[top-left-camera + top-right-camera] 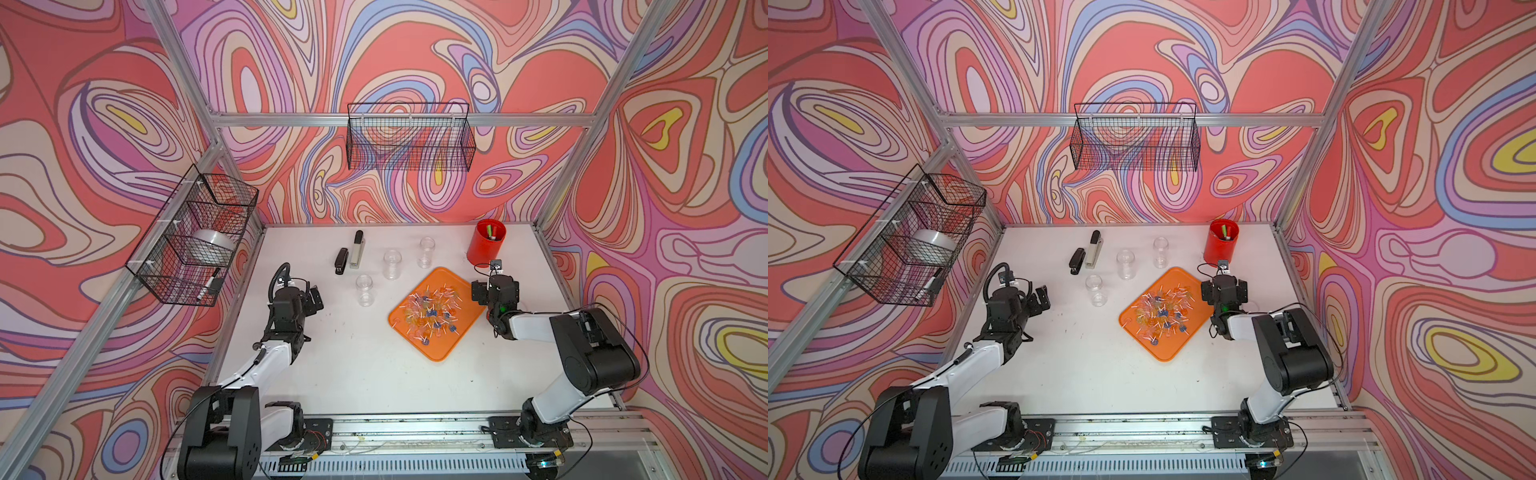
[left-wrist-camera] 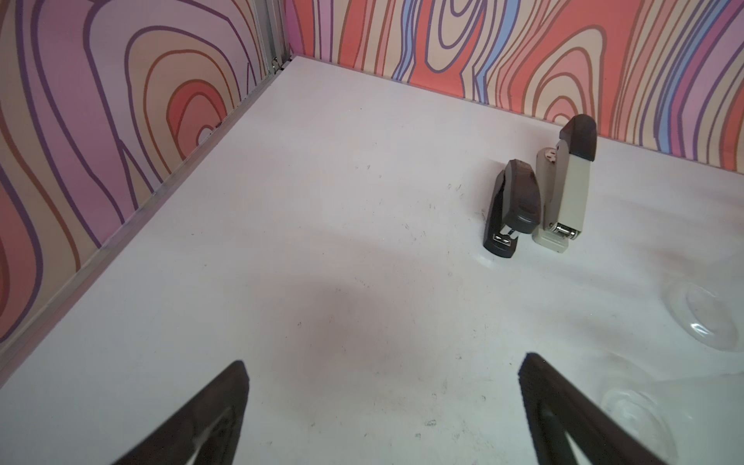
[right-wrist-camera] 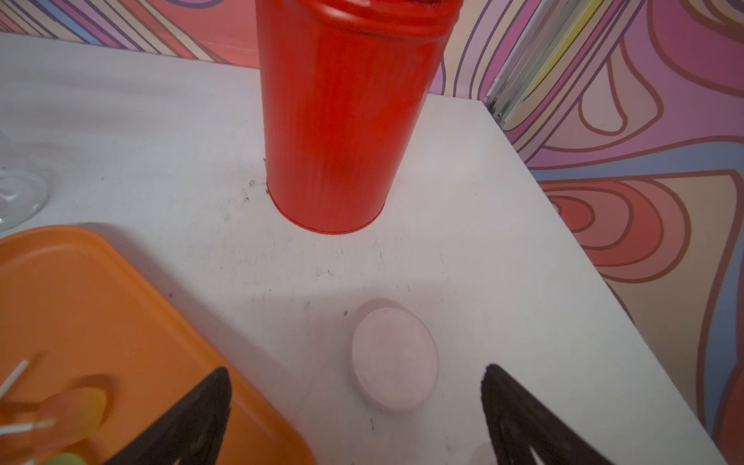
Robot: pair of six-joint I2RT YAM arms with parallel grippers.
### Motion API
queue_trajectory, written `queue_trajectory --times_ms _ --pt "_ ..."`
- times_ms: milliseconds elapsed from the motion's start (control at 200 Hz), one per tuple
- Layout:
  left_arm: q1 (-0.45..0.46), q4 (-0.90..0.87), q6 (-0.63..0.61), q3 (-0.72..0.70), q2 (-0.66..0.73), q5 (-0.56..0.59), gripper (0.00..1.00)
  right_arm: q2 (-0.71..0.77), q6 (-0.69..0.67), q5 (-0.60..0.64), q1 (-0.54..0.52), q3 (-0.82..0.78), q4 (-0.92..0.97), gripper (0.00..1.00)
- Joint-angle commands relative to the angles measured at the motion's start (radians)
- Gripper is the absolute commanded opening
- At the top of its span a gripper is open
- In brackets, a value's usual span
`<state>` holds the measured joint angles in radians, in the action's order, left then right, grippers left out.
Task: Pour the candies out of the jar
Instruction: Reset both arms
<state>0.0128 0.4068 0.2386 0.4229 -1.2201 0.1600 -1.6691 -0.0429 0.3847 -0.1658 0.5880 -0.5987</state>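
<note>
The candies [image 1: 432, 312] [image 1: 1160, 309], tiny lollipops with pale sticks, lie heaped on an orange tray [image 1: 436, 351] [image 1: 1165, 353]; some show in the right wrist view [image 3: 76, 406]. Three clear jars stand upright on the table and look empty: one near the front [image 1: 365, 289] [image 1: 1096, 289], one in the middle [image 1: 392, 264] [image 1: 1126, 263], one at the back [image 1: 427, 252] [image 1: 1160, 252]. My right gripper [image 1: 496, 287] [image 1: 1224, 287] [image 3: 356, 370] hangs open at the tray's right corner, a round white lid [image 3: 394, 354] lying between its fingers. My left gripper [image 1: 313, 300] [image 1: 1040, 298] [image 2: 385, 360] is open and holds nothing.
A red cup [image 1: 485, 245] [image 3: 342, 120] with pens stands at the back right, just beyond my right gripper. Two staplers [image 1: 349, 255] [image 2: 539, 201] lie at the back left. Wire baskets hang on the left wall [image 1: 195, 237] and back wall [image 1: 409, 137].
</note>
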Motion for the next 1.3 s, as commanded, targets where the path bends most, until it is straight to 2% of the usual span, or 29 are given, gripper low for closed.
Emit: queue_trajectory --times_ms 0,35,70,130,165,255,326,351,406,476,541,611,681,736,811,876,1297 --pt "-0.001 0.225 -0.104 -0.057 -0.074 0.007 1.00 -0.029 0.037 -0.049 0.058 0.021 -0.102 0.90" --pt "-0.001 0.267 -0.127 -0.065 -0.099 -0.004 1.00 -0.032 0.058 -0.114 0.095 0.010 -0.125 0.90" --pt "-0.001 0.317 -0.151 -0.073 -0.120 -0.025 1.00 -0.020 0.089 -0.175 0.133 0.005 -0.106 0.98" --pt "-0.001 0.308 -0.184 -0.062 -0.122 -0.068 1.00 -0.009 0.114 -0.257 0.173 -0.037 -0.167 0.98" --pt "-0.001 0.358 -0.198 -0.079 -0.141 -0.081 1.00 -0.008 0.112 -0.268 0.173 -0.064 -0.216 0.99" --pt "-0.001 0.612 -0.220 -0.156 -0.246 -0.125 1.00 -0.047 0.099 -0.264 0.174 -0.133 -0.392 0.98" --pt "0.006 0.825 -0.252 -0.193 -0.359 -0.162 1.00 -0.042 0.104 -0.260 0.173 -0.130 -0.370 0.98" --pt "0.007 0.791 -0.250 -0.193 -0.334 -0.164 1.00 -0.044 0.103 -0.258 0.174 -0.130 -0.385 0.98" --pt "0.007 0.601 -0.248 -0.154 -0.277 -0.177 1.00 -0.036 0.103 -0.259 0.174 -0.128 -0.362 0.98" --pt "0.006 0.593 -0.263 -0.099 -0.335 -0.190 1.00 -0.037 0.103 -0.260 0.173 -0.132 -0.370 0.98" --pt "-0.006 0.379 -0.226 -0.018 -0.302 -0.148 1.00 -0.041 0.101 -0.256 0.173 -0.135 -0.387 0.98" --pt "-0.014 0.520 -0.219 -0.058 -0.329 -0.148 1.00 -0.040 0.101 -0.257 0.173 -0.135 -0.384 0.98" --pt "-0.015 0.431 -0.208 -0.035 -0.309 -0.139 1.00 -0.040 0.102 -0.258 0.173 -0.135 -0.381 0.98" --pt "-0.014 0.494 -0.214 -0.049 -0.326 -0.139 1.00 -0.040 0.101 -0.258 0.173 -0.134 -0.380 0.98" --pt "-0.014 0.445 -0.213 -0.038 -0.311 -0.140 1.00 -0.040 0.101 -0.256 0.173 -0.132 -0.378 0.98" --pt "-0.014 0.486 -0.213 -0.048 -0.323 -0.138 1.00 -0.040 0.101 -0.257 0.173 -0.133 -0.380 0.98" --pt "-0.014 0.469 -0.213 -0.044 -0.319 -0.139 1.00 -0.041 0.090 -0.240 0.160 -0.126 -0.367 0.98"
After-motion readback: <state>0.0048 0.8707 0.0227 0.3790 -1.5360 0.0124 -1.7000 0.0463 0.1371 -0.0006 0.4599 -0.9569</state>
